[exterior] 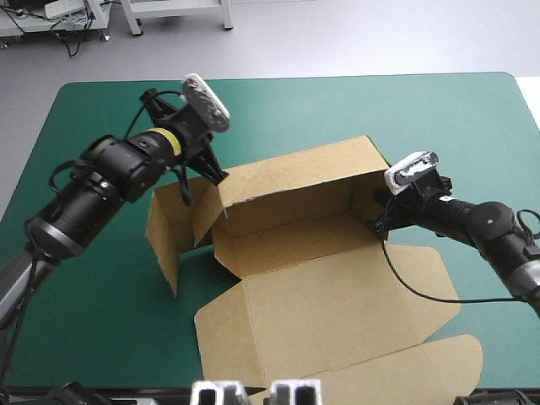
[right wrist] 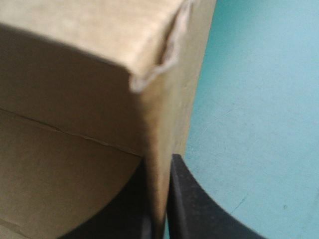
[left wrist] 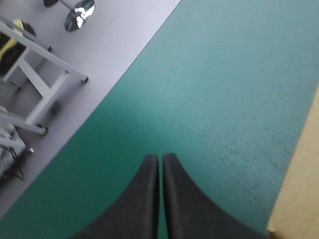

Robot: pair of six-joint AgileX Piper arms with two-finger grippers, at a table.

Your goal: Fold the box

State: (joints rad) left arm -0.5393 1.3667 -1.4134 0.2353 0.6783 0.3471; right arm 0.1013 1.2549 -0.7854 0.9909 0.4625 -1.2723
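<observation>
Brown box (exterior: 321,253) is sitting mid counter (exterior: 422,110), on the teal-green cover (exterior: 101,278), only partly set up. Its far wall and right side wall are standing, and a flap is leaning in at the far left corner. The lid (exterior: 329,312) is lying flat toward the near edge, with its flaps spread out to the right and near side.

Left end effector (exterior: 218,175) is coming in from the left and pointing at the box's far left corner. In the left wrist view the left end effector (left wrist: 160,162) is showing its black fingers (left wrist: 144,199) pressed together with only a hairline gap and nothing between them. The bare cover (left wrist: 224,89) is lying ahead of it, and an edge of the box (left wrist: 299,199) is showing just beside it, to one side. I cannot tell whether the tips are touching the board.

Right end effector (exterior: 377,224) is sitting at the box's right end wall, near the far right corner. In the right wrist view the right end effector (right wrist: 159,164) is pinching that upright wall of the box (right wrist: 75,74): one finger is sitting inside, the other finger (right wrist: 194,209) is outside over the cover, and they are all but closed with the board between them. The wall's top corner is looking a bit frayed.
</observation>
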